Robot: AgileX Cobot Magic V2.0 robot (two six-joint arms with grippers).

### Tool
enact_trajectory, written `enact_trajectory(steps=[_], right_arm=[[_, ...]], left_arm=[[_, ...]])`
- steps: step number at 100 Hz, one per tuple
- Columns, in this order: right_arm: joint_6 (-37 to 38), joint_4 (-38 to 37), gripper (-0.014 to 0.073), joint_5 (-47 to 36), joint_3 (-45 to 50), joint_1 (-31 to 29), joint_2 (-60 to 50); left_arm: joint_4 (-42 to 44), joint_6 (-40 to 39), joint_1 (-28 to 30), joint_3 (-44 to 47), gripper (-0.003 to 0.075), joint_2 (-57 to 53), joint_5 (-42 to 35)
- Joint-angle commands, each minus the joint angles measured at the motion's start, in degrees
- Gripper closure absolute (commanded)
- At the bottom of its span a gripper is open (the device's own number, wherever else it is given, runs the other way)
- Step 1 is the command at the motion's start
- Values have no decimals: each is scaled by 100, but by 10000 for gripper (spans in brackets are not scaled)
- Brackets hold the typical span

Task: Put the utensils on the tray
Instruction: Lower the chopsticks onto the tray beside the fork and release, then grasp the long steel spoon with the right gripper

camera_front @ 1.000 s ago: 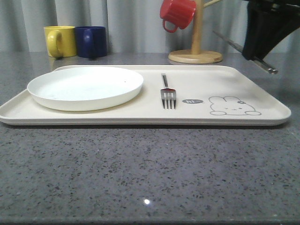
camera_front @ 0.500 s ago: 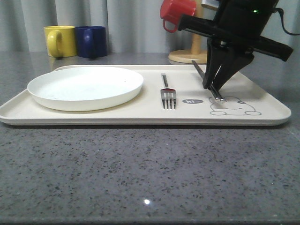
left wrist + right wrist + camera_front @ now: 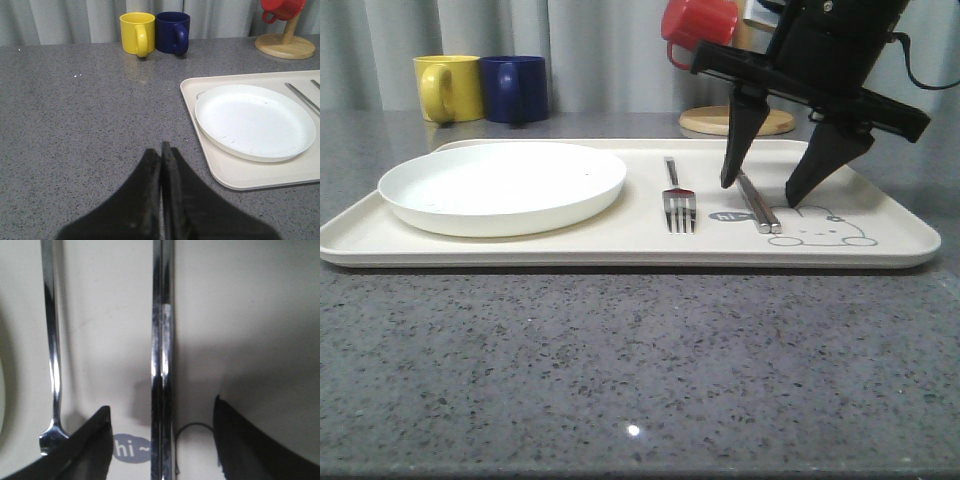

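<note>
On the cream tray lie a white plate at the left, a silver fork in the middle and a pair of metal chopsticks to its right, by the grey "hi" bubble and rabbit print. My right gripper hangs open just above the chopsticks, one finger on each side and touching neither. In the right wrist view the chopsticks lie free between the fingers, with the fork beside them. My left gripper is shut and empty over bare table left of the tray.
A yellow mug and a blue mug stand behind the tray at the back left. A wooden mug stand with a red mug hung on it rises at the back right. The grey stone table stretches in front of the tray.
My right gripper came down from the upper right with the chopsticks, set them on the tray beside the fork and opened; the chopsticks now lie free.
</note>
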Motion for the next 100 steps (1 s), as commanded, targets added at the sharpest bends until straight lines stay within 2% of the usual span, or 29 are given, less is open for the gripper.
enact_trajectory(steps=[1, 17, 34, 51, 71, 100], right_arm=[[-20, -11, 98, -170, -151, -1, -381], [-58, -730, 98, -102, -151, -1, -869], [-58, -2196, 98, 189, -151, -49, -1457], [-71, -3069, 98, 654, -151, -527, -1687], [-408, -3019, 98, 818, -59, -1482, -1687], [-1167, -2108, 98, 521, 14, -2954, -1396]], left_arm=[[-32, -45, -57, -142, 739, 63, -436], [-32, -45, -57, -142, 739, 63, -436], [-32, -45, -57, -142, 739, 63, -436], [-32, -45, -57, -142, 739, 63, -436], [-32, -45, -57, -142, 739, 63, -436], [-32, -45, -57, -142, 739, 63, -436]])
